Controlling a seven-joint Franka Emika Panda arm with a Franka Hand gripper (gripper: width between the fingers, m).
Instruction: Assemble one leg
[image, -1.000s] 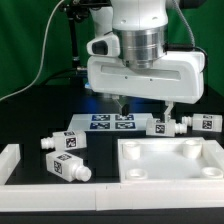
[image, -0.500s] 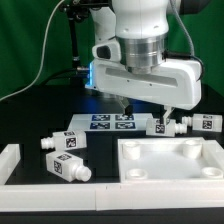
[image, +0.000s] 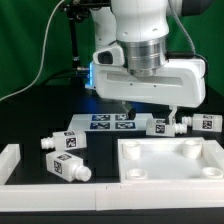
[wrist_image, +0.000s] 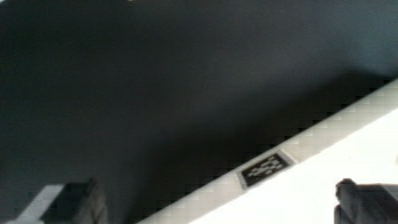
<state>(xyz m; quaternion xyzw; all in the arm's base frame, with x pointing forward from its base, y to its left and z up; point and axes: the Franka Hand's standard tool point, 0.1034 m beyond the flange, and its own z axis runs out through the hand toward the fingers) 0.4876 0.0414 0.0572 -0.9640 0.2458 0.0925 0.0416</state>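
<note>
Gripper (image: 146, 108) open, empty, hovering past tabletop (image: 170, 168) far edge in exterior view. Leg (image: 160, 127) lies flat just past that edge; three more lie loose near tabletop.

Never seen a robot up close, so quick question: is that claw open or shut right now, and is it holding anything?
Gripper: open, holding nothing.
</note>
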